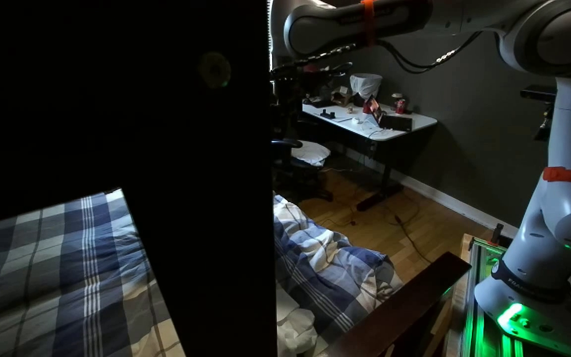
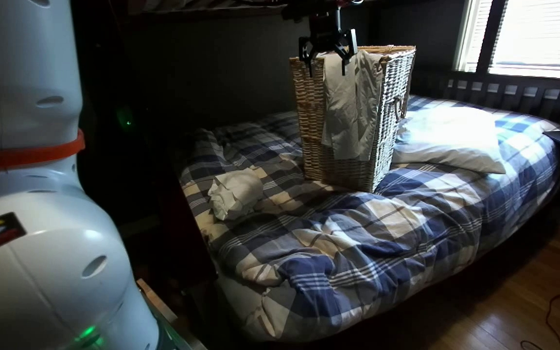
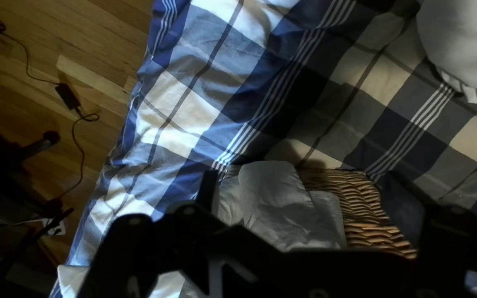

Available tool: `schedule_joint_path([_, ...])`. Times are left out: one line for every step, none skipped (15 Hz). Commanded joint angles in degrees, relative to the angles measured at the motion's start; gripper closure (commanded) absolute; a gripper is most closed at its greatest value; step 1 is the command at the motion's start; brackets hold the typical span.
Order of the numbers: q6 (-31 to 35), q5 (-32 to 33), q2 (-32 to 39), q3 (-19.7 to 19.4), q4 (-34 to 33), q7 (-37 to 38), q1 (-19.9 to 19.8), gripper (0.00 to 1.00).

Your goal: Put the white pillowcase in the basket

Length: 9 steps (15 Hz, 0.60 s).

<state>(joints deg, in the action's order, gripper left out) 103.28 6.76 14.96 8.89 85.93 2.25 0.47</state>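
Placing looks half done — white pillowcase (image 2: 350, 114) drapes down outside of basket (image 2: 311, 126); gripper (image 2: 327, 73) near rim, spread, grasping nothing. Next, probably: pinch pillowcase — lift, tuck inside.
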Motion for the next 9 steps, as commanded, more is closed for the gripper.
schedule_joint_path([4.7,2.0,1.0,-2.3,1.5,0.8,3.2,0.00])
schedule_joint_path([7.4,2.7,1.7,-2.5,2.4,1.5,3.8,0.00])
schedule_joint_path([10.2,3.3,2.3,-2.8,3.3,1.6,4.3,0.00])
schedule_joint_path([12.3,3.6,3.1,-3.0,4.1,1.6,4.7,0.00])
schedule_joint_path([14.8,3.5,3.7,-3.2,5.5,1.9,5.1,0.00])
schedule_joint_path([17.8,3.9,4.2,-3.5,6.8,2.4,5.4,0.00])
schedule_joint_path([21.3,4.6,4.8,-3.9,8.2,3.2,5.8,0.00])
schedule_joint_path([25.6,5.8,5.3,-4.6,9.9,4.6,6.3,0.00])
schedule_joint_path([29.5,6.7,5.6,-5.2,11.5,5.7,6.6,0.00])
